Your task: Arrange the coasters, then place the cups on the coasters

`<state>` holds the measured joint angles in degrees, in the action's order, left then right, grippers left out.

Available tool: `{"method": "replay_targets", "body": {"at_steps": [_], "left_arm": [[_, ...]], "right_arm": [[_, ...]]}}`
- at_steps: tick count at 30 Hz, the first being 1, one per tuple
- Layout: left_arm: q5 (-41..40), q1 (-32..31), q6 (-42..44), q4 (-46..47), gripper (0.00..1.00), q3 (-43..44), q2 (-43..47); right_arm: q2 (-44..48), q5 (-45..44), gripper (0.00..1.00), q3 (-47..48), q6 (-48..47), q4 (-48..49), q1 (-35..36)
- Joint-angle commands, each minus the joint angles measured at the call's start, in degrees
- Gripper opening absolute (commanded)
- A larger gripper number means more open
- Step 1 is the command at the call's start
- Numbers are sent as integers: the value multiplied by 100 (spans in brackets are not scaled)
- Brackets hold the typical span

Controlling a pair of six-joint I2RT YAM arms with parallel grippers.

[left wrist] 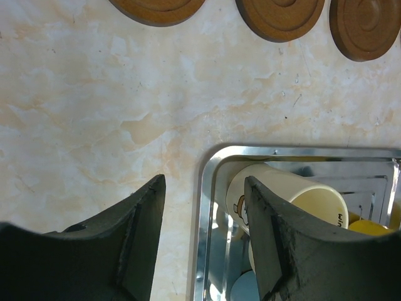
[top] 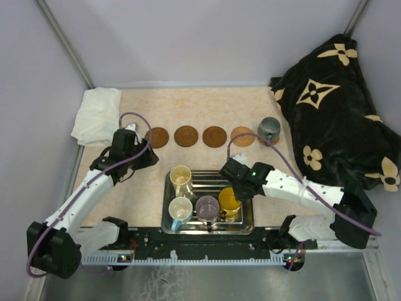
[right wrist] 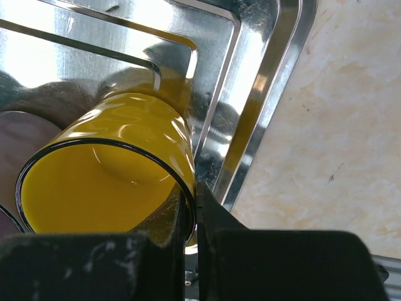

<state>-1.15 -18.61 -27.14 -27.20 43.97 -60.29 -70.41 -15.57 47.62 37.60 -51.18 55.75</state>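
Observation:
Four brown coasters (top: 186,136) lie in a row at the back of the table, and three of them show in the left wrist view (left wrist: 282,15). A grey-green cup (top: 269,130) stands at the row's right end. The steel tray (top: 244,219) holds the cream cup (top: 181,177), the white cup with a blue handle (top: 180,210), the mauve cup (top: 207,207) and the yellow cup (top: 230,200). My right gripper (right wrist: 193,191) is shut on the yellow cup's (right wrist: 106,182) rim, one finger inside and one outside. My left gripper (left wrist: 203,182) hangs open left of the tray, outside its rim (left wrist: 210,188), beside the cream cup (left wrist: 294,194).
A white cloth (top: 97,115) lies at the back left corner. A black blanket with tan flowers (top: 335,113) is heaped along the right side. Walls close the table at the back and left. The tray's right rim (right wrist: 263,94) borders bare tabletop.

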Motion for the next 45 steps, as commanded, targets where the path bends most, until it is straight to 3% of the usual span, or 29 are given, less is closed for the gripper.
{"method": "replay_targets", "body": {"at_steps": [1,8,11,15,18,24,32,36,41,43,45], "left_arm": [[-35,-29,-24,15,60,-99,39],[24,-29,-37,79,60,-68,-21],[19,-22,-51,83,60,-47,-43],[-23,-27,-33,79,60,-49,-20],[-49,-29,-35,88,60,-61,-20],[-97,-28,-21,118,60,-88,-81],[-35,-29,-50,254,60,-152,-135],[-39,-29,-25,273,60,-145,-167],[-96,-28,-4,238,60,-125,-158],[-104,-24,2,234,60,-133,-165],[-112,-27,15,237,60,-125,-183]], "right_arm": [[-38,-279,0,-13,165,134,30],[-319,-622,1,314,47,82,24],[-523,-575,17,432,-15,90,32],[-633,-367,21,436,27,111,23],[-553,-272,20,330,57,226,33],[-756,-926,0,611,-176,178,33],[-1578,-2230,0,1529,-1494,314,28],[-1875,-2334,1,1518,-2101,641,13],[-2222,-2095,16,1593,-1871,481,-137],[-2234,-1957,27,1563,-1754,513,-181],[-2184,-1816,30,1531,-1667,593,-208]]}}
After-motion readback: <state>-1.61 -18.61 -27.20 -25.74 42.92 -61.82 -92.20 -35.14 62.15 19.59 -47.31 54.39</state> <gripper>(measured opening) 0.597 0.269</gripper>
